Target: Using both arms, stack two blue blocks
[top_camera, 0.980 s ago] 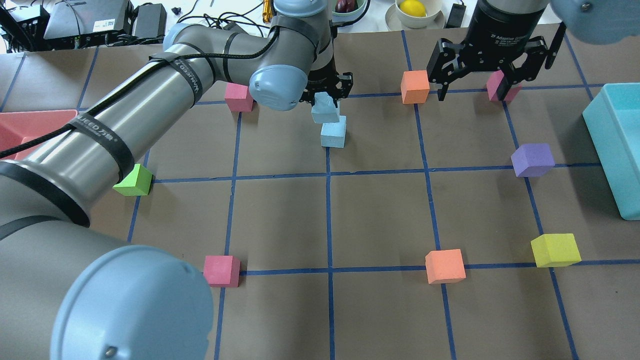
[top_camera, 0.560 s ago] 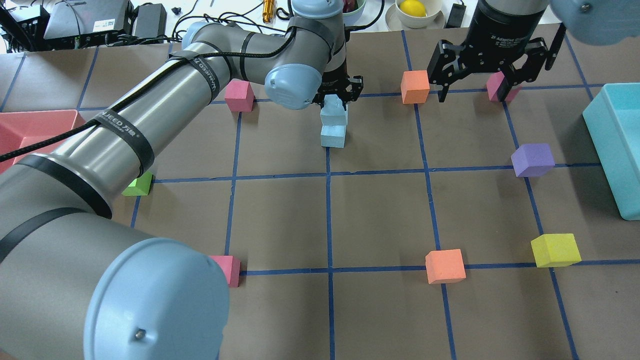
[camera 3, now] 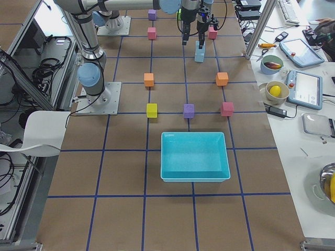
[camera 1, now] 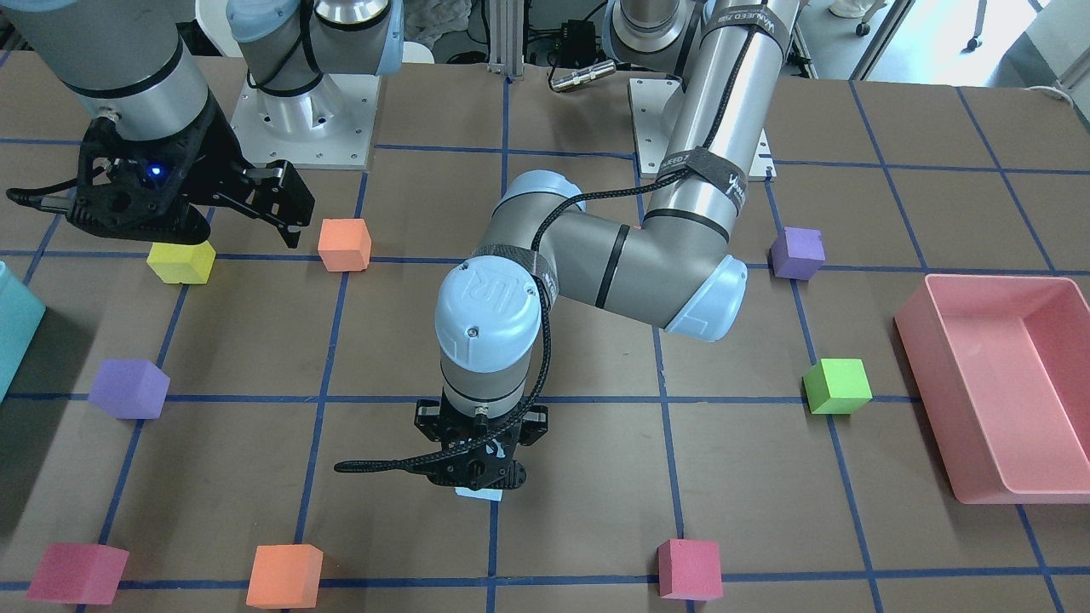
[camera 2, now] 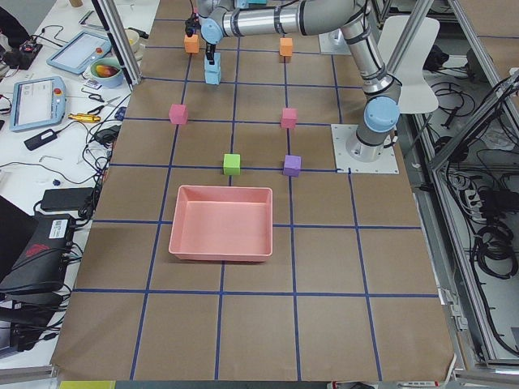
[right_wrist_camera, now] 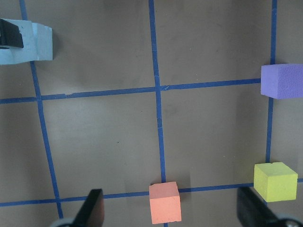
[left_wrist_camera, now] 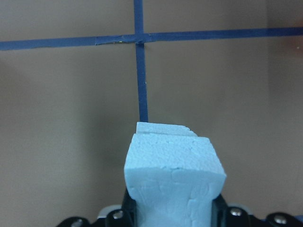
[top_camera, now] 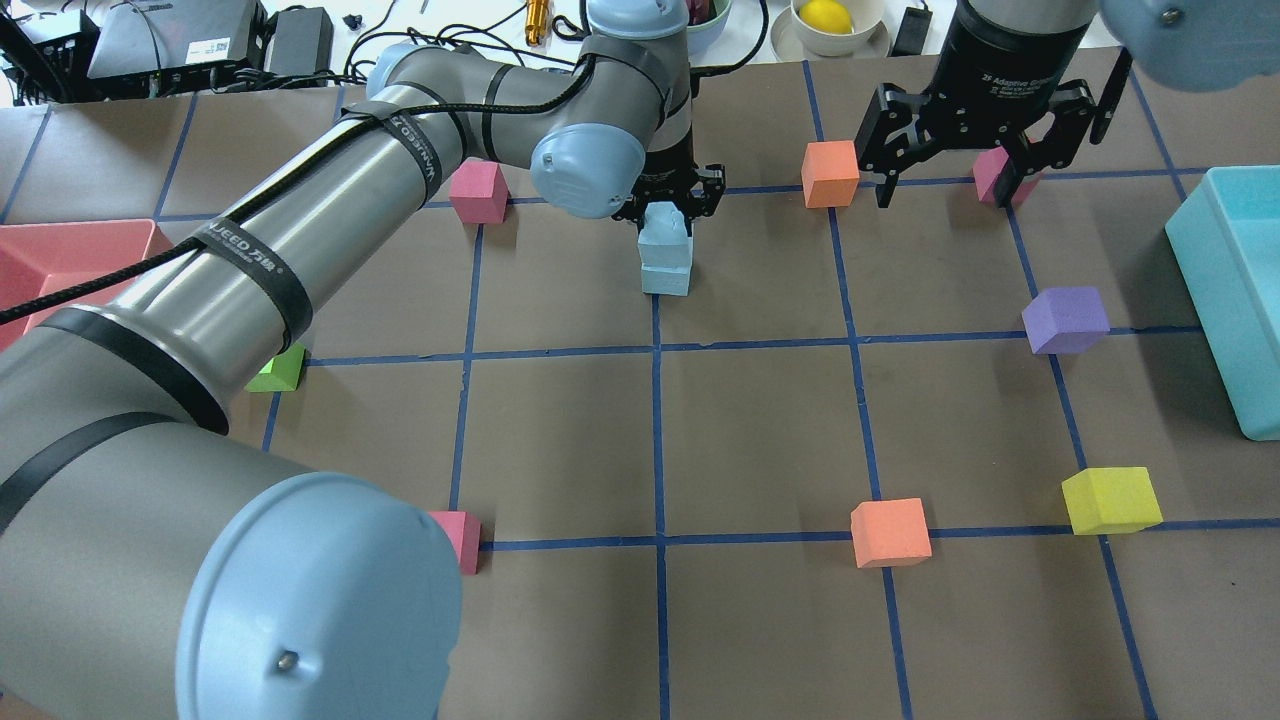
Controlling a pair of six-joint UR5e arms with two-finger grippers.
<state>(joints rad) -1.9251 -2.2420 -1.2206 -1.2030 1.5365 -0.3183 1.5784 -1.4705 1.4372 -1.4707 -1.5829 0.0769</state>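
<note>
My left gripper (top_camera: 668,200) is opening around the upper blue block (top_camera: 664,236), which sits on the lower blue block (top_camera: 666,276) near the table's far middle, slightly offset. The left wrist view shows the upper block (left_wrist_camera: 174,182) between the jaws, with an edge of the lower block (left_wrist_camera: 163,128) just beyond it. From the front the left gripper (camera 1: 477,466) hides all but a sliver of blue (camera 1: 477,493). My right gripper (top_camera: 955,172) is open and empty, hovering at the far right. The right wrist view shows the stack (right_wrist_camera: 29,43) far off.
Loose cubes lie on the grid: pink (top_camera: 478,192), orange (top_camera: 830,173), magenta (top_camera: 995,172) under the right gripper, purple (top_camera: 1065,320), yellow (top_camera: 1110,500), orange (top_camera: 890,532), pink (top_camera: 460,535), green (top_camera: 280,370). A teal bin (top_camera: 1235,290) stands right, a pink tray (top_camera: 60,255) left.
My left gripper has carried the blue block to the right and set it level on the lower blue block. The right gripper has barely moved.
</note>
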